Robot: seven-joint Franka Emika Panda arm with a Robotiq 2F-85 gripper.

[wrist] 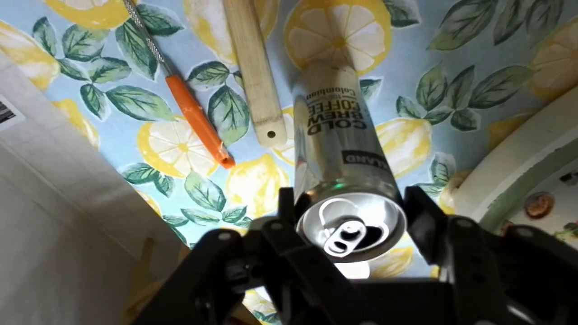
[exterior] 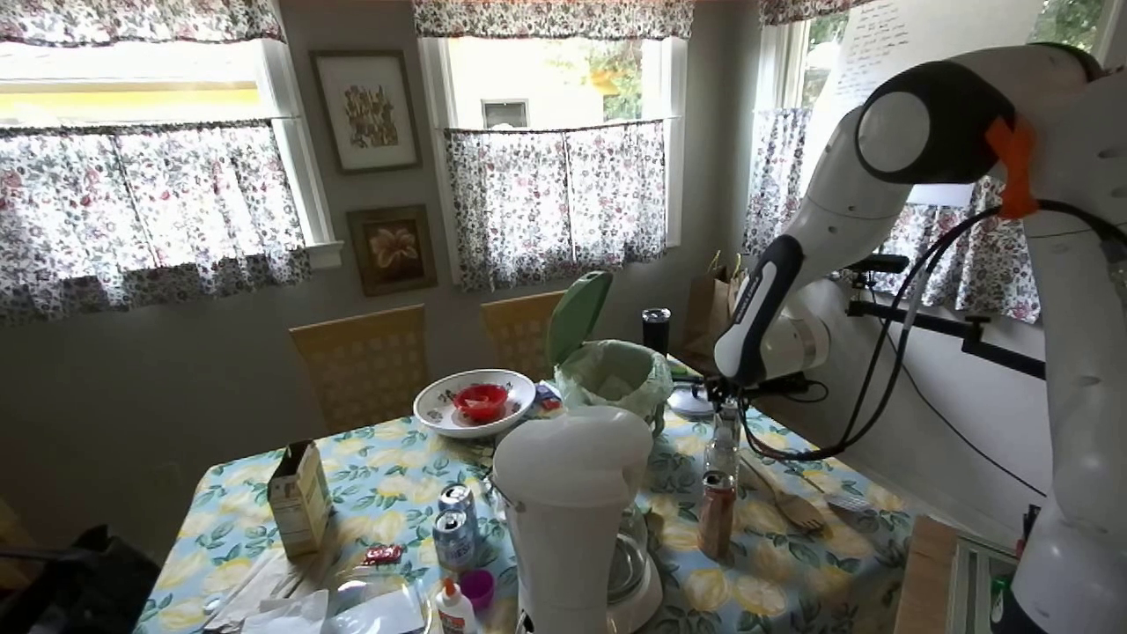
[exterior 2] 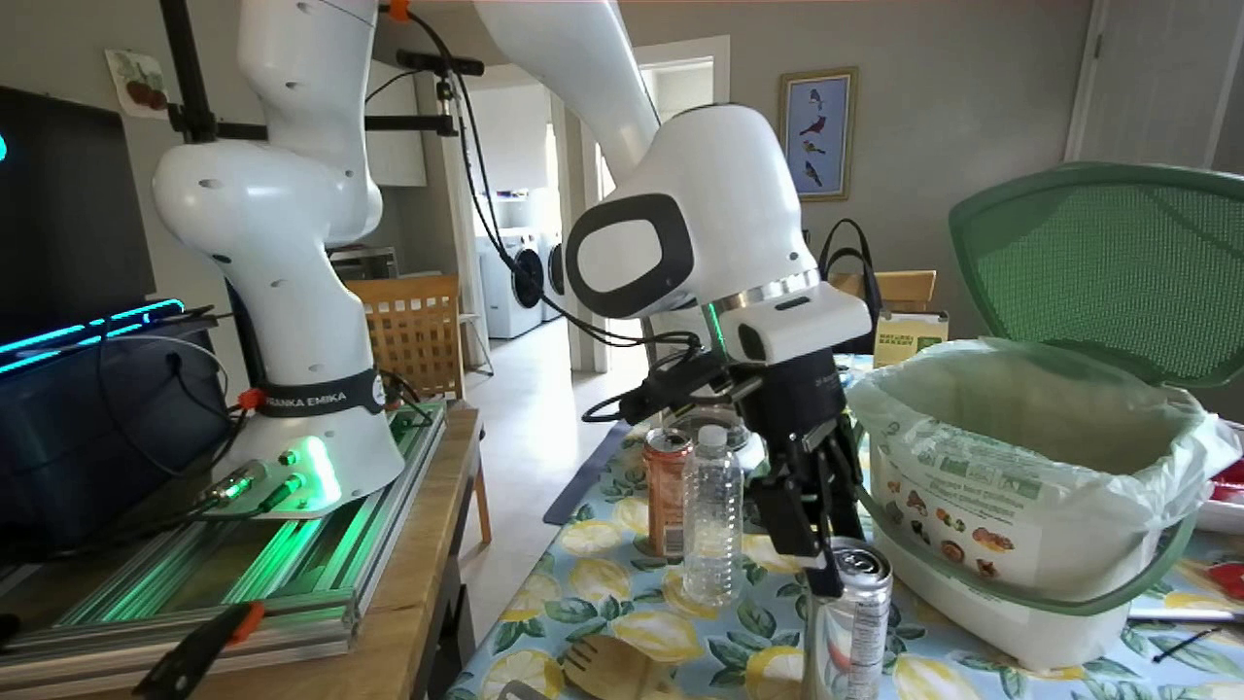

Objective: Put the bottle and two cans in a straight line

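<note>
Black gripper (wrist: 347,205) around silvery coffee can (wrist: 338,140), opened, dark-lettered

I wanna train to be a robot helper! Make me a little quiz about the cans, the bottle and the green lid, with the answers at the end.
1. Fill in the gap: in the wrist view, the ____ is between the robot's jaws.
2. True or false: the green lid is closed.
3. Which of these stands close to the clear bottle?
A) red bowl
B) orange can
C) black tumbler

Key:
1. silver can
2. False: the green lid is open.
3. B
</note>
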